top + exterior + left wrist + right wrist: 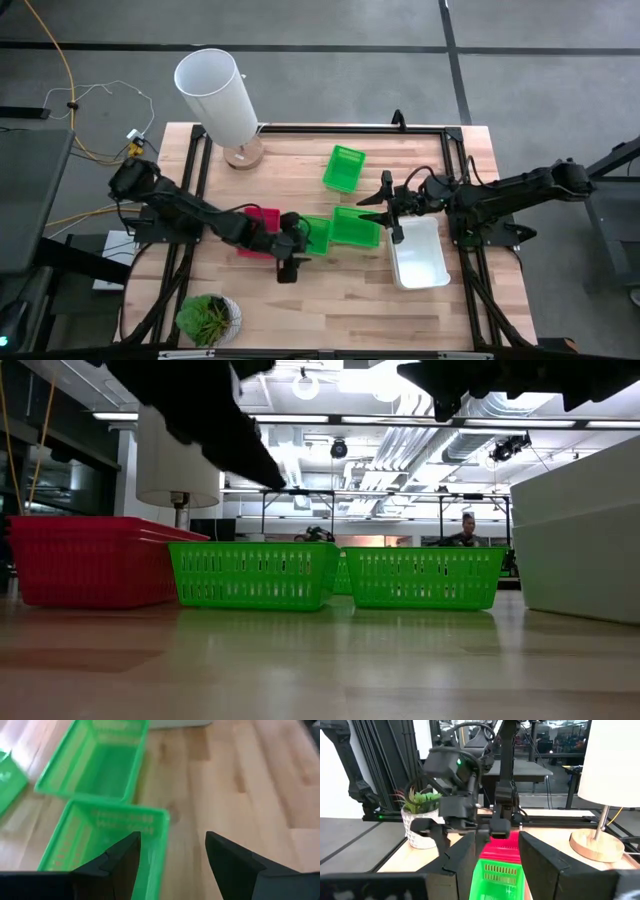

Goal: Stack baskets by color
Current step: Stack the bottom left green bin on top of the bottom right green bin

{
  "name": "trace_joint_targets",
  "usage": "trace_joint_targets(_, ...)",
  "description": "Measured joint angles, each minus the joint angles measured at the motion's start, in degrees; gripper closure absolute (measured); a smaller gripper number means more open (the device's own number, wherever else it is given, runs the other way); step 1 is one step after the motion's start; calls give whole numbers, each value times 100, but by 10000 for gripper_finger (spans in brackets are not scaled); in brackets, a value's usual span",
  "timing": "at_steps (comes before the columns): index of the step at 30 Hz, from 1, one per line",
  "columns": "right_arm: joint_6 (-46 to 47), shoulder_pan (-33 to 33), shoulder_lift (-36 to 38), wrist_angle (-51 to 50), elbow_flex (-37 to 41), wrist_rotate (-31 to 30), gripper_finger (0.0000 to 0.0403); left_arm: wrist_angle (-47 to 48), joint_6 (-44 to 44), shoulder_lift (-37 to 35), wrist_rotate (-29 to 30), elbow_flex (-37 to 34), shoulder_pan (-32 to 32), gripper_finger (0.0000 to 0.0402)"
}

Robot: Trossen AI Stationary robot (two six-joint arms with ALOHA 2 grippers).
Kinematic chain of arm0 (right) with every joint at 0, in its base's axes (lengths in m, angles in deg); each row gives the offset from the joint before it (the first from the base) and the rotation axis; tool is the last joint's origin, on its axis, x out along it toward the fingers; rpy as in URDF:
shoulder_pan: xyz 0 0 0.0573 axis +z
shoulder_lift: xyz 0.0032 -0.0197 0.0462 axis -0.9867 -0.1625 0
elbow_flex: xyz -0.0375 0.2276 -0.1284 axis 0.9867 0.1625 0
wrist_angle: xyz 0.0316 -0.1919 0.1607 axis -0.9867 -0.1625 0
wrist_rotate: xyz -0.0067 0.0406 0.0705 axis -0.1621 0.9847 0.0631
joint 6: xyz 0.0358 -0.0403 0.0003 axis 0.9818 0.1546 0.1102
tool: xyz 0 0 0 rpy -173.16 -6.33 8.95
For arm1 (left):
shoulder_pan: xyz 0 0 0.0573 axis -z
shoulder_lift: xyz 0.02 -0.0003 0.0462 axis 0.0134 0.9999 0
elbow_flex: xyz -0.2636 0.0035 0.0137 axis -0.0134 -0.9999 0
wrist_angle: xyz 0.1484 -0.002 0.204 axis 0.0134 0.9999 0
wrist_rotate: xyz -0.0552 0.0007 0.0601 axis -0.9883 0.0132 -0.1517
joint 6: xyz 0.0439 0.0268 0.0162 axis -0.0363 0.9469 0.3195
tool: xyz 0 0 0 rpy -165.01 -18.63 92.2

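Pale wood-plank table (pixel 300 300): red baskets (pixel 262 230) left, three perforated green baskets (pixel 317 234) mid, smooth white baskets (pixel 420 255) stacked right. Left gripper (pixel 288 262) jaws spread, empty, over near green basket's rim. Right gripper (pixel 385 205) partly open, empty, above the middle green basket (pixel 355 226).

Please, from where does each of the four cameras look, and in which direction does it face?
High: above, straight down on the table; both arms show.
Low: at tabletop height, level across the green baskets; arms hang from above.
Left wrist: over the left gripper, open, looking at a green basket.
Right wrist: behind the right gripper, facing the left arm and the potted plant.
Shared: green baskets.
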Motion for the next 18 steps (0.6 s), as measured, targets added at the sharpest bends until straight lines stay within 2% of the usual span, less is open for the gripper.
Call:
trace_joint_targets(4,-6,0,-2,-75,-1,-2,265,167,-152,240,40,-1,-180,190)
trace_joint_targets(11,-16,0,-2,-144,-1,-2,265,189,133,760,-193,-4,-300,190)
trace_joint_targets(18,-16,0,-2,-196,-1,-2,265,209,136,858,-578,0,-476,193)
